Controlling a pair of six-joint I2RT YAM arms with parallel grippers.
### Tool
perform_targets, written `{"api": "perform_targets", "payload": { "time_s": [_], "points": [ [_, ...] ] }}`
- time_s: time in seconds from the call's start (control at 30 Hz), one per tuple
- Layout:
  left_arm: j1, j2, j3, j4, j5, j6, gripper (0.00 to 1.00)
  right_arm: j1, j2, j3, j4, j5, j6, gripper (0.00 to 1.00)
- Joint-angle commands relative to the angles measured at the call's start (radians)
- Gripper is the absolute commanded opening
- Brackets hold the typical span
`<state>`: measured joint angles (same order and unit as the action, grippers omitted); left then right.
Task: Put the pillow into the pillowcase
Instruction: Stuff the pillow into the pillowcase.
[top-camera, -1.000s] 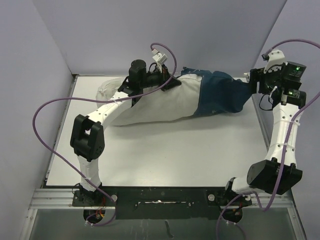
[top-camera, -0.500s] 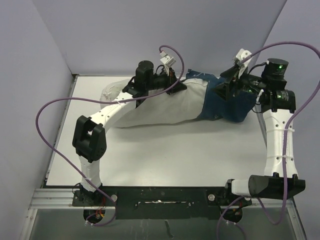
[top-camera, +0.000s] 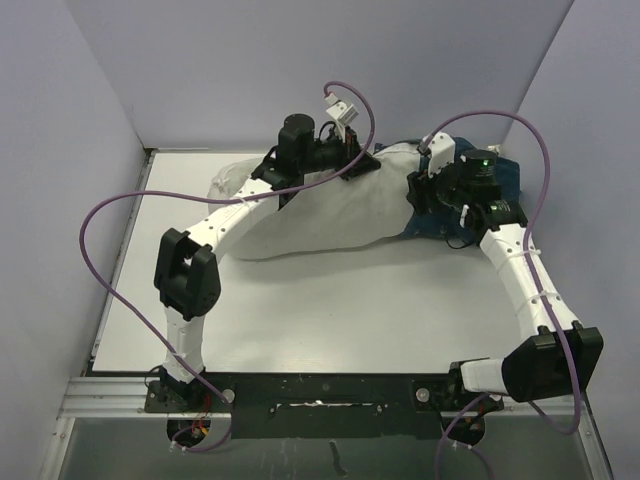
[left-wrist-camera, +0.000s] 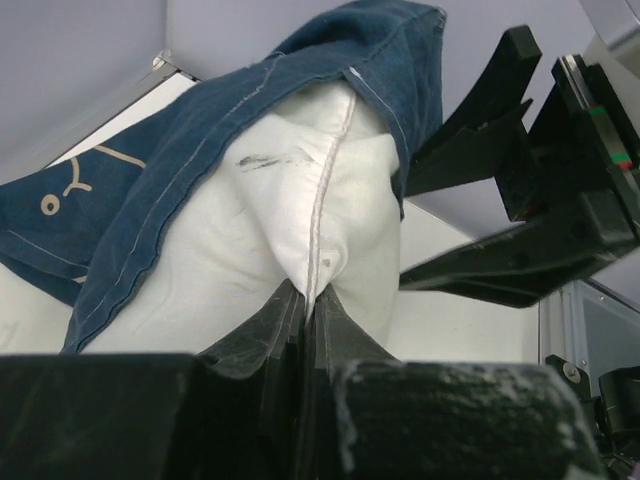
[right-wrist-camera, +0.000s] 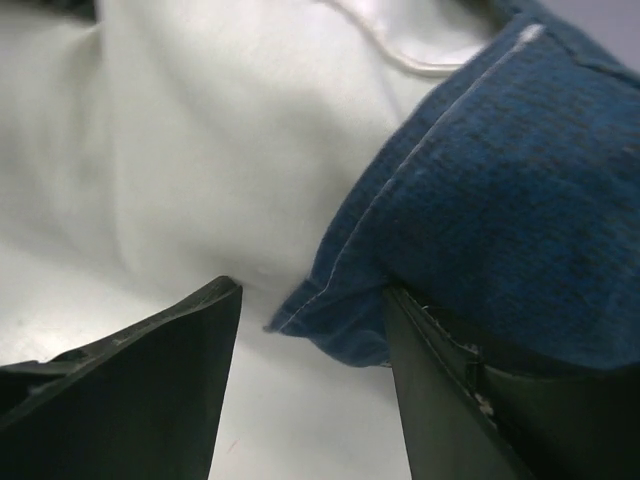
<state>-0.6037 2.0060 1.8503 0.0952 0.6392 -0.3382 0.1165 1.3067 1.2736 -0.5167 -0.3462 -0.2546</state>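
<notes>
The white pillow (top-camera: 310, 210) lies across the back of the table, its right end inside the navy pillowcase (top-camera: 440, 222). My left gripper (top-camera: 362, 165) is over the pillow's upper right part and shut on the pillow's seam (left-wrist-camera: 318, 270); the pillowcase (left-wrist-camera: 170, 170) drapes over that end like a hood. My right gripper (top-camera: 416, 190) is at the pillowcase mouth. In the right wrist view it (right-wrist-camera: 312, 290) stands open, the pillowcase hem (right-wrist-camera: 340, 320) hanging between its fingers (right-wrist-camera: 150, 380) and the pillow (right-wrist-camera: 200, 130) just beyond. That open gripper (left-wrist-camera: 500, 200) also shows in the left wrist view.
The white table (top-camera: 350, 300) is boxed in by grey walls (top-camera: 300, 60) at the back and on both sides. Purple cables (top-camera: 100, 220) loop off both arms. The two arms meet close together at the back right.
My right arm has swung left from the far right corner to the pillowcase mouth. The pillowcase has bunched up rightward, and my left gripper has shifted slightly right, still holding the pillow.
</notes>
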Motion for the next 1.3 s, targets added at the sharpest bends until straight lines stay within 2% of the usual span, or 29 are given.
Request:
{"api": "perform_targets", "payload": {
  "time_s": [0.0,0.07,0.17,0.2,0.27,0.33,0.4,0.53,0.7,0.77,0.87,0.97,1.1,1.2,1.27],
  "points": [
    [-0.018,-0.008,0.074,0.102,-0.023,-0.024,0.00,0.010,0.033,0.054,0.228,0.249,0.058,0.52],
    [-0.022,-0.015,0.062,0.110,-0.028,-0.024,0.00,0.010,0.058,0.083,0.234,0.261,0.050,0.40],
    [-0.022,-0.016,0.049,0.117,-0.032,-0.028,0.00,0.010,0.075,0.131,0.204,0.207,0.034,0.16],
    [-0.022,-0.015,0.048,0.119,-0.033,-0.030,0.00,0.011,0.075,0.152,0.177,0.156,0.031,0.13],
    [-0.022,-0.008,0.052,0.117,-0.035,-0.029,0.00,0.008,0.075,0.220,0.086,-0.057,-0.031,0.10],
    [-0.022,0.005,0.071,0.108,-0.035,-0.028,0.00,0.012,0.080,0.286,-0.040,-0.333,-0.178,0.05],
    [-0.022,0.024,0.094,0.104,-0.033,-0.032,0.00,0.021,0.094,0.328,-0.093,-0.495,-0.230,0.00],
    [-0.033,0.058,0.132,0.109,-0.018,-0.044,0.00,0.020,0.198,0.424,-0.057,-0.597,-0.130,0.00],
    [-0.042,0.076,0.133,0.128,-0.013,-0.058,0.00,0.056,0.350,0.561,0.057,-0.754,0.094,0.00],
    [-0.040,0.069,0.112,0.154,-0.018,-0.067,0.00,0.069,0.382,0.582,0.062,-0.734,0.148,0.00],
    [-0.026,0.051,0.080,0.183,-0.029,-0.071,0.00,0.039,0.441,0.602,0.023,-0.592,0.153,0.00],
    [0.005,0.063,0.109,0.192,-0.038,-0.080,0.00,-0.004,0.541,0.693,0.007,-0.549,0.167,0.00],
    [0.046,0.132,0.271,0.137,-0.045,-0.060,0.00,0.043,0.672,0.947,-0.007,-0.538,0.137,0.00],
    [0.077,0.195,0.465,0.052,-0.070,0.005,0.00,0.072,0.766,1.200,0.023,-0.557,0.150,0.00],
    [0.083,0.225,0.596,-0.015,-0.087,0.073,0.00,0.084,0.793,1.298,0.078,-0.602,0.175,0.00]
  ]
}}
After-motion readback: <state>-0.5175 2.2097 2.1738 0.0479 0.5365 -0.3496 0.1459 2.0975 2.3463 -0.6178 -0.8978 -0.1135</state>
